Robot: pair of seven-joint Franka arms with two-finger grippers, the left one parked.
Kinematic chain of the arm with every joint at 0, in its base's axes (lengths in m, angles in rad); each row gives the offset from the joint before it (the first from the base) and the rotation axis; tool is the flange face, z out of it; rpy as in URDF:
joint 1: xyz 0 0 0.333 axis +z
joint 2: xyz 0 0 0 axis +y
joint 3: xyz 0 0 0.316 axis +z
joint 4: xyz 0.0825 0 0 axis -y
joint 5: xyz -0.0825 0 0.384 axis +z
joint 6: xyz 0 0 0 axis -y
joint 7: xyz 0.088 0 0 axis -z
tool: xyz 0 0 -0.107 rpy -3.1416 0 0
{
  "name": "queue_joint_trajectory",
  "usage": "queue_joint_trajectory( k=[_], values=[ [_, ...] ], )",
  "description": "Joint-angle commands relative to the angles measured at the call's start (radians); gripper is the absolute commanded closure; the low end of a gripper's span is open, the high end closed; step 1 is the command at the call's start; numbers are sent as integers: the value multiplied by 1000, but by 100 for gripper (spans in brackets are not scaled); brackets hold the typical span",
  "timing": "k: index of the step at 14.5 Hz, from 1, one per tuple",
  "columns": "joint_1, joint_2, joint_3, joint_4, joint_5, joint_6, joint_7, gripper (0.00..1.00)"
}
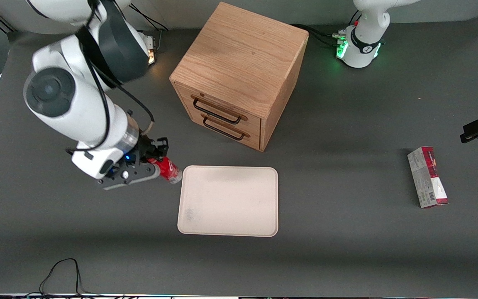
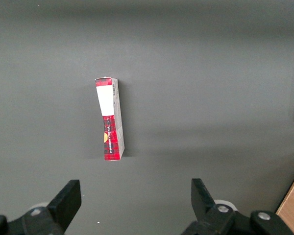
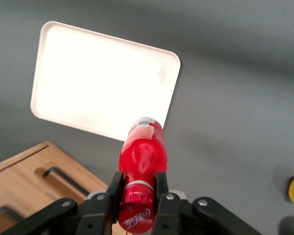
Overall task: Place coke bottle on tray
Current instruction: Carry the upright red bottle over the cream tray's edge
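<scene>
Nearest the front camera, the tray [image 1: 228, 201] lies bare on the table [image 1: 347, 249]. Just beside its edge toward the working arm, the gripper [image 3: 137, 188] is clamped on the coke bottle [image 3: 141, 156], lifted and tilted. Carrying step, I judge; next, move over the tray, lower, release.
</scene>
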Motion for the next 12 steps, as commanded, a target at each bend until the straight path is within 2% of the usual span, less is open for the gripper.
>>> queue_joint_trajectory(
  k=[1, 7, 12],
  values=[
    [-7, 113, -1, 51, 12, 69, 11, 100],
    [-12, 255, -4, 51, 12, 195, 11, 100],
    [-7, 315, -3, 48, -31, 252, 12, 100]
  ],
)
